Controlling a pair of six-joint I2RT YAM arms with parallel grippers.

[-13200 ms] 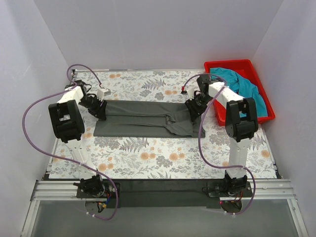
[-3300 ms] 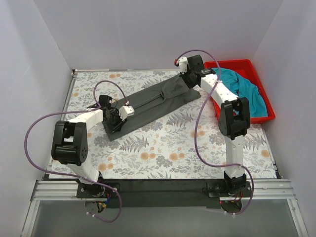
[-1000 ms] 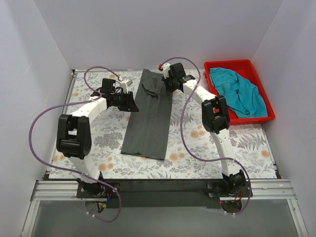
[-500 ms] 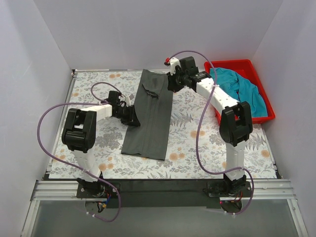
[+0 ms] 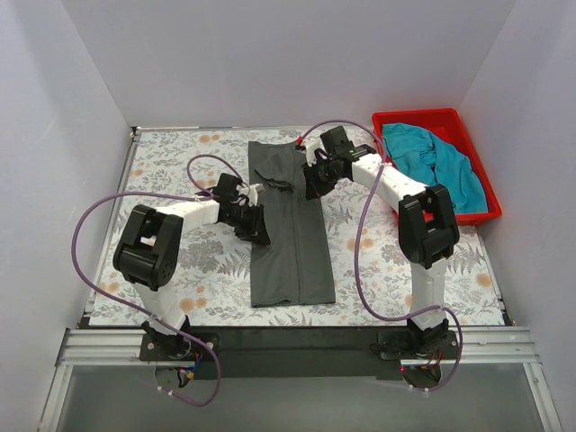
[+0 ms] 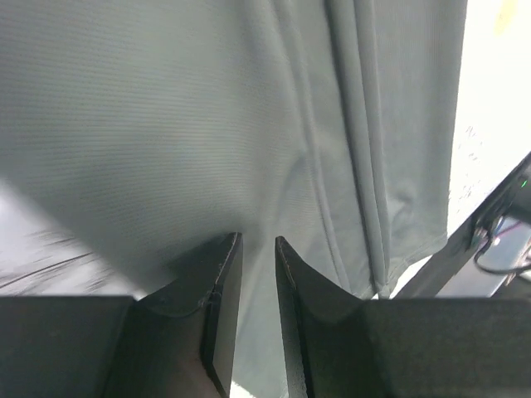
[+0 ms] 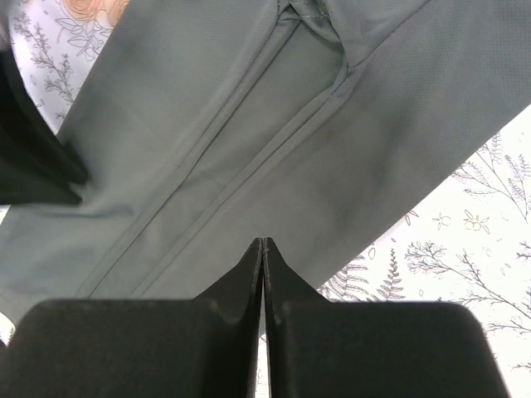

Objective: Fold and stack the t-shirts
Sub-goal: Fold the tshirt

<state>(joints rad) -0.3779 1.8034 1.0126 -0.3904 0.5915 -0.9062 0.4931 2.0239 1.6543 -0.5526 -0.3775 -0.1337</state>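
2 grippers pinch grey t-shirt (image 5: 290, 247) at opp. long edges: L gripper (image 5: 260, 231) near-closed on cloth, R gripper (image 5: 312, 184) clenched, prob. squaring the strip mid-table. Teal t-shirt (image 5: 434, 164) waits in red bin (image 5: 418, 115).

Heads up, you can't tell if the left gripper (image 6: 257, 240) is pinching the charcoal t-shirt (image 6: 207, 108), its near edge is just blur.

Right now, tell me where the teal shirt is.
In the top view, the teal shirt lies bunched in the red bin at the far right, apart from the grey shirt.
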